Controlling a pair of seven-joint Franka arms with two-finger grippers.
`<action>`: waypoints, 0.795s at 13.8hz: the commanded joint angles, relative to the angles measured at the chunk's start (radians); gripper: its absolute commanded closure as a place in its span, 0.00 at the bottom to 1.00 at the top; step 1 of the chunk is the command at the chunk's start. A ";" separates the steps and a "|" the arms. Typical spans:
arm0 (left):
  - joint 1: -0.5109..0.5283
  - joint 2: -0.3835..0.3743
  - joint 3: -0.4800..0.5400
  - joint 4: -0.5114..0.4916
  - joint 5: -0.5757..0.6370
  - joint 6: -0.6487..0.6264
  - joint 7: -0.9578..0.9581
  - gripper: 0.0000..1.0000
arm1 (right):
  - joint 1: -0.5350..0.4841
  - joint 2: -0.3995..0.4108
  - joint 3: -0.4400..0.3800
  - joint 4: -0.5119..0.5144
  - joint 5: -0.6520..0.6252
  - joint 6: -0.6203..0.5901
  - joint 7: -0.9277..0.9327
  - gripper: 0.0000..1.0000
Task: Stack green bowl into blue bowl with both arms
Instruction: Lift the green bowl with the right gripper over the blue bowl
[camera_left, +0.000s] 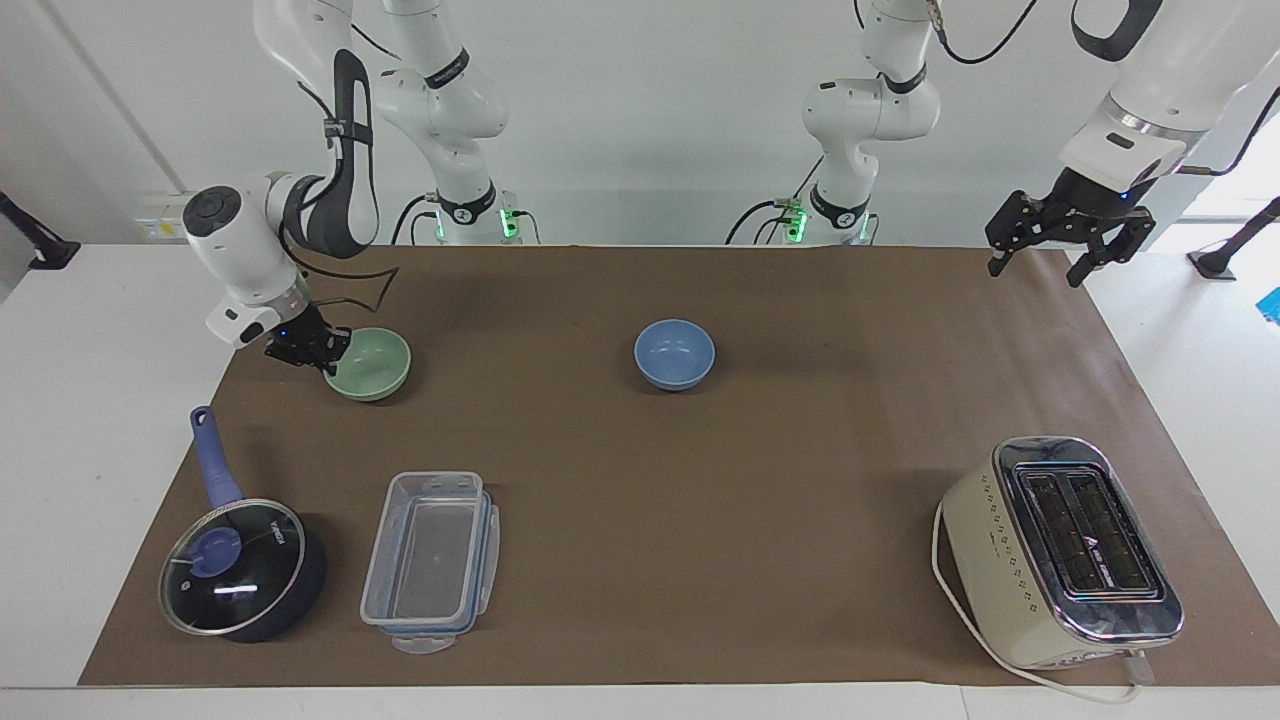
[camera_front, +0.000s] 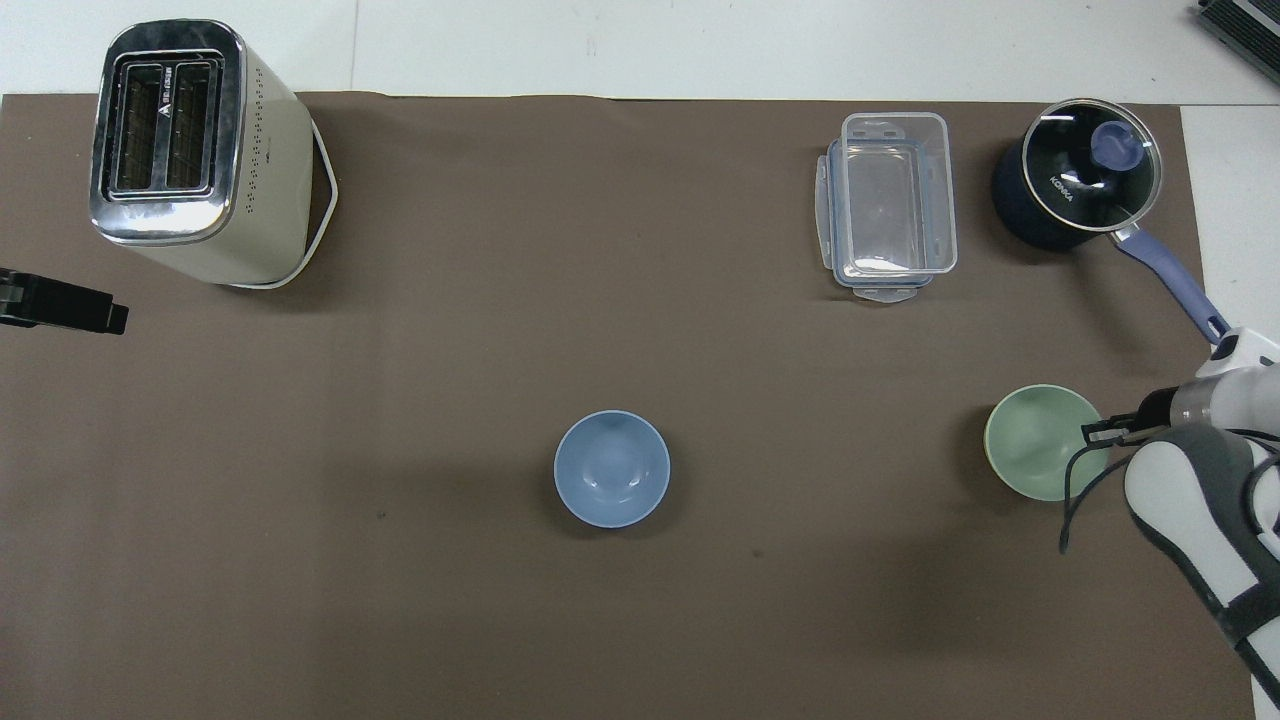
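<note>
mint-green bowl (camera_left: 370, 364), periwinkle-blue bowl (camera_left: 674, 354), brown mat (camera_left: 700, 480), cream toaster (camera_left: 1060, 552)

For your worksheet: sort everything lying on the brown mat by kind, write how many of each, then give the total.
Bowls: 2, the green bowl and the blue bowl
Saucepans with lid: 1, the saucepan
Clear plastic containers: 1, the container
Toasters: 1, the toaster
Total: 5
</note>
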 joint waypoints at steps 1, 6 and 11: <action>0.012 -0.019 -0.010 -0.012 0.018 -0.017 0.007 0.00 | 0.008 -0.017 0.011 0.113 0.010 -0.157 -0.018 1.00; 0.006 -0.003 -0.010 0.008 0.024 -0.021 0.004 0.00 | 0.081 -0.035 0.022 0.265 0.126 -0.357 0.009 1.00; 0.006 -0.017 -0.011 -0.006 0.020 -0.031 0.000 0.00 | 0.294 -0.043 0.023 0.325 0.124 -0.366 0.297 1.00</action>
